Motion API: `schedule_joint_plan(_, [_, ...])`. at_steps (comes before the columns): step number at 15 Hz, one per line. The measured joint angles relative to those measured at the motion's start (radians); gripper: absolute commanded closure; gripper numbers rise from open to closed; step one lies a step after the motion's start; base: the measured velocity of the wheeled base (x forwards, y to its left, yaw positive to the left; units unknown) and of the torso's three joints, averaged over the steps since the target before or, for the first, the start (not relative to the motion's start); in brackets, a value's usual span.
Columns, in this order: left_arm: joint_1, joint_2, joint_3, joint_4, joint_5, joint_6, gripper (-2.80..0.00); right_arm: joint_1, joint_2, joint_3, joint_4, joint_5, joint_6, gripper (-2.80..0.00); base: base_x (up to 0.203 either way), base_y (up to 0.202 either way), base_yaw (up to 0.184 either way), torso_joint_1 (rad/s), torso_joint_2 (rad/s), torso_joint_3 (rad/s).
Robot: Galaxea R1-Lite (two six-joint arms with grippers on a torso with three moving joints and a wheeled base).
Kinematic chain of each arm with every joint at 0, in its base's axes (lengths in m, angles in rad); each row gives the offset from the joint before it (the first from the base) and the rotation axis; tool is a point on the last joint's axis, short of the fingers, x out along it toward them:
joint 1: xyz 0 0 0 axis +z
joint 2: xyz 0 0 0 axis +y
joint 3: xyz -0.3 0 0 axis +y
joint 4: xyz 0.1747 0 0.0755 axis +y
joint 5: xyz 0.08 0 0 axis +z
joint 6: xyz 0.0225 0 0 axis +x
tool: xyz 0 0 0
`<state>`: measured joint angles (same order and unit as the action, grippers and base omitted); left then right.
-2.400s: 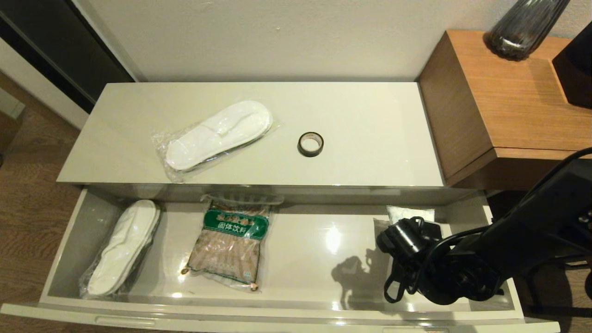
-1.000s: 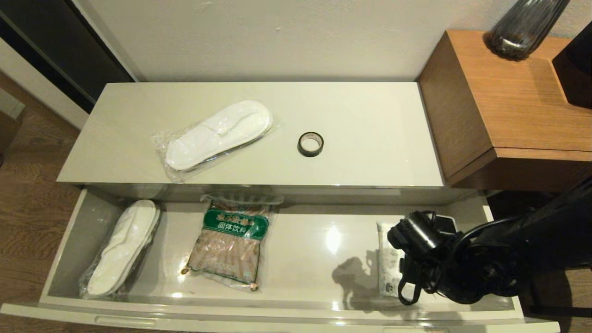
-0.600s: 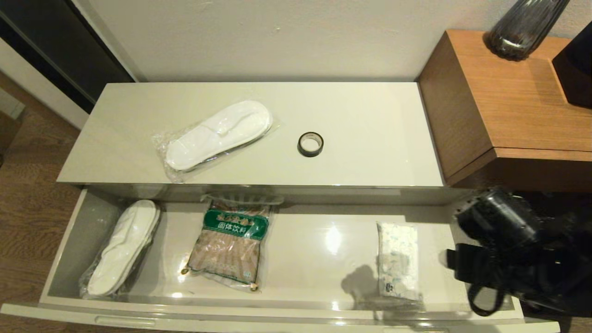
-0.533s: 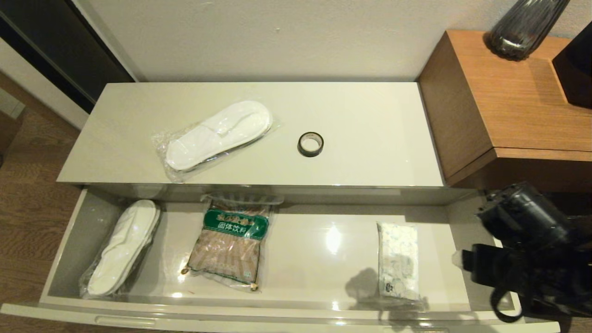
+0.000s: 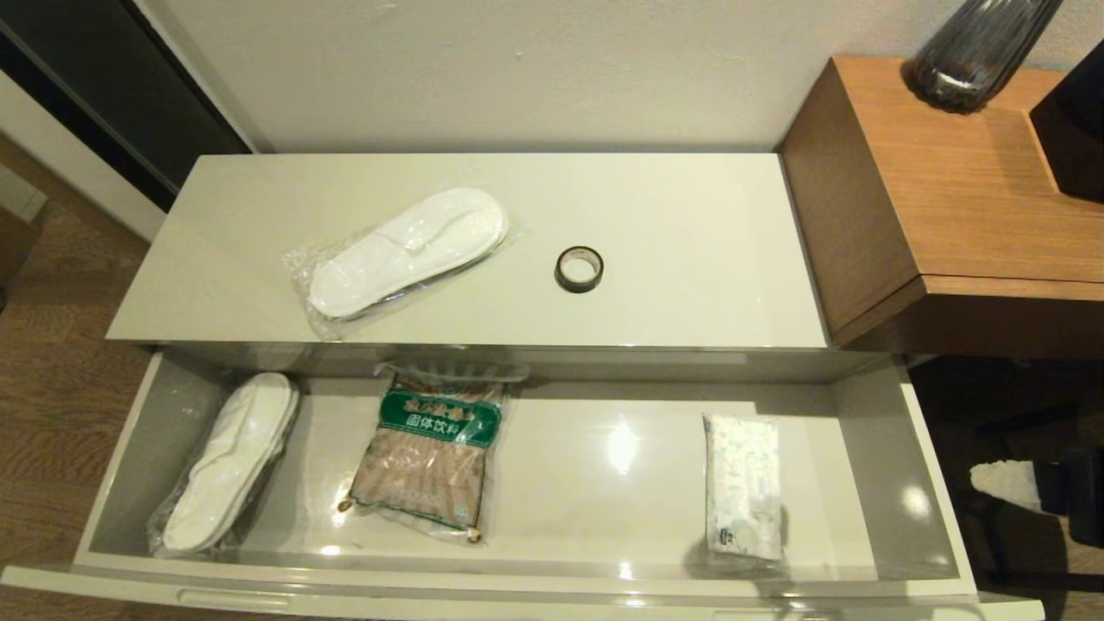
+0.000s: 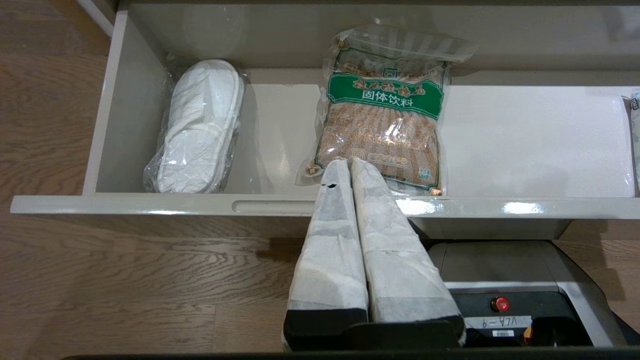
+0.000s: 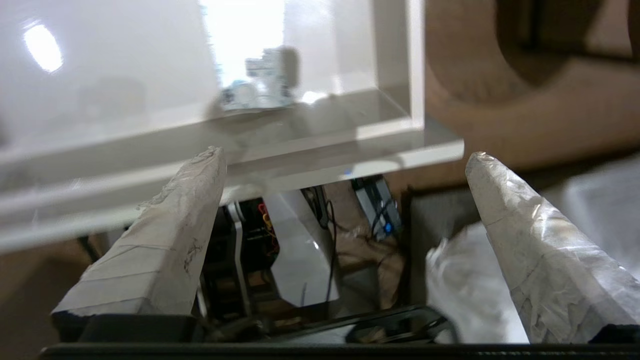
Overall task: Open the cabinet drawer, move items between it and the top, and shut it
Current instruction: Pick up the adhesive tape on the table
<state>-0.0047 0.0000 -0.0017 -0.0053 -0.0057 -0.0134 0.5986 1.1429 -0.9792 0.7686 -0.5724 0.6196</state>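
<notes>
**Q:** How is the cabinet drawer point(image 5: 517, 483) set, and what is held in it?

**A:** It is pulled fully out below the top point(image 5: 690, 224). Seen from the head view, a bagged pair of slippers point(image 5: 226, 459) is laid at the 9 o'clock end, a green-labelled drink mix bag point(image 5: 431, 453) is placed just left of centre, and a white soft packet point(image 5: 743, 486) is laid towards 3 o'clock, well apart from the bag.

**Q:** What is found on the top?

**A:** A second bagged slipper pair point(image 5: 405, 254) is set at an angle left of centre, and a small black tape roll point(image 5: 579, 268) is placed near the middle, apart from it.

**Q:** Where are the tools?

**A:** The left tool point(image 6: 350, 167) is held in front of the drawer, out of the head view; its wrapped fingers point(image 6: 380, 225) are pressed together with nothing between them. The right tool point(image 7: 345, 165) is held outside the drawer's right front corner, spread wide and empty. In the head view only a pale tip of it is seen near 4 o'clock.

**Q:** What else is nearby?

**A:** A brown wooden side table point(image 5: 949, 190) is stood at 2 o'clock, with a dark ribbed vase point(image 5: 975, 47) on it.
</notes>
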Motion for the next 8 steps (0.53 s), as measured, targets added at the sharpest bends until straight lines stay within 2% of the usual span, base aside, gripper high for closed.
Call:
schedule_joint_plan(1, [0.000,0.000,0.000,0.000,0.000,0.000,0.00,0.003,-0.030,-0.013,0.005,0.018,-0.060,0.00,0.000,0.000,0.000,0.000,0.00,0.000])
schedule_joint_plan(3, [0.000,0.000,0.000,0.000,0.000,0.000,0.00,0.006,-0.106,-0.042,0.043,0.033,-0.159,0.00,0.000,0.000,0.000,0.000,0.00,0.000])
schedule_joint_plan(4, [0.000,0.000,0.000,0.000,0.000,0.000,0.00,0.007,-0.148,-0.065,0.082,0.036,-0.180,0.00,0.000,0.000,0.000,0.000,0.00,0.000])
schedule_joint_plan(8, [0.000,0.000,0.000,0.000,0.000,0.000,0.00,0.007,-0.261,-0.228,0.278,0.046,-0.176,0.00,0.000,0.000,0.000,0.000,0.00,0.000])
